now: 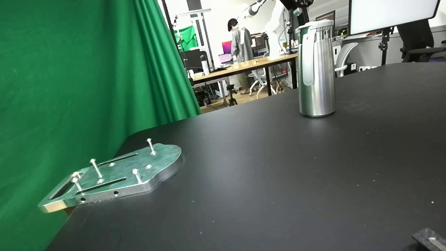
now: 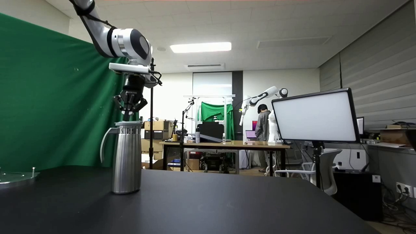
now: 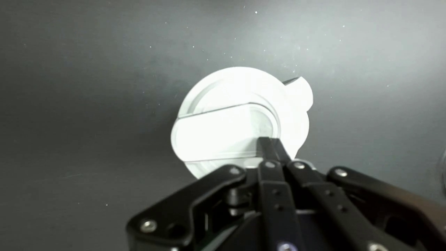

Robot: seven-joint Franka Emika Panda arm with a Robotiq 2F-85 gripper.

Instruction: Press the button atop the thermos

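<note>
The thermos is a brushed steel jug that stands upright on the black table in both exterior views (image 1: pixel 322 75) (image 2: pixel 126 159). Its handle (image 2: pixel 102 148) is pale grey. In the wrist view its white lid (image 3: pixel 240 82) fills the middle, with an oblong button (image 3: pixel 212 134) across it. My gripper (image 2: pixel 126 117) points straight down over the lid. In the wrist view its fingertips (image 3: pixel 270 139) are together with nothing between them, over the button's rounded end. I cannot tell whether they touch it. An exterior view shows only part of the gripper (image 1: pixel 303 14), behind the lid.
A metal plate (image 1: pixel 139 167) with upright bolts lies at the table's edge beside a green curtain (image 1: pixel 69 69). A dark object (image 1: pixel 430 238) shows at a lower corner. A light panel on a stand (image 2: pixel 315 117) is beyond the table.
</note>
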